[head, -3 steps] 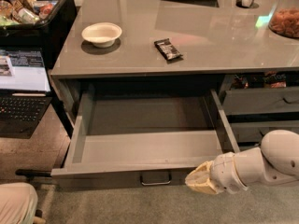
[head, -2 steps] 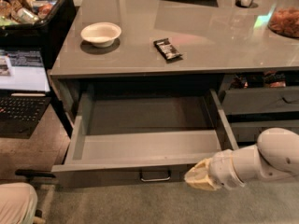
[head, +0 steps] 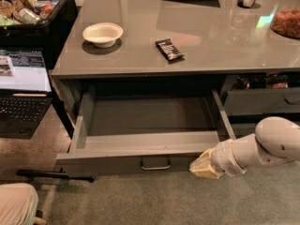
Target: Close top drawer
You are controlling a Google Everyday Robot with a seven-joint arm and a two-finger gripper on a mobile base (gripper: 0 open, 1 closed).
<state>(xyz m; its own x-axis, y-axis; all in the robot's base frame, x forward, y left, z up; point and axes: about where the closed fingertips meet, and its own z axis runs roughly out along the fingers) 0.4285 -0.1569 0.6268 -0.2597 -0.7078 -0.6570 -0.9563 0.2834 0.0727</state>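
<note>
The top drawer (head: pixel 145 146) is pulled out from under the grey counter, showing a plain grey empty inside. Its front (head: pixel 112 164) faces me with a small metal loop handle (head: pixel 155 163) at the centre. My gripper (head: pixel 202 165) comes in from the right on a white arm (head: pixel 262 146). Its yellowish tip sits against the right end of the drawer front, right of the handle.
On the counter (head: pixel 211 36) lie a white bowl (head: pixel 102 33), a dark snack bar (head: pixel 169 49) and a bowl of orange snacks (head: pixel 287 22). A neighbouring drawer stack (head: pixel 262 102) stands at the right. A laptop (head: pixel 21 93) and a bin of snacks (head: pixel 28 6) are at the left.
The gripper has moved slightly in toward the counter, pushing the drawer front. The drawer has slid in a little.
</note>
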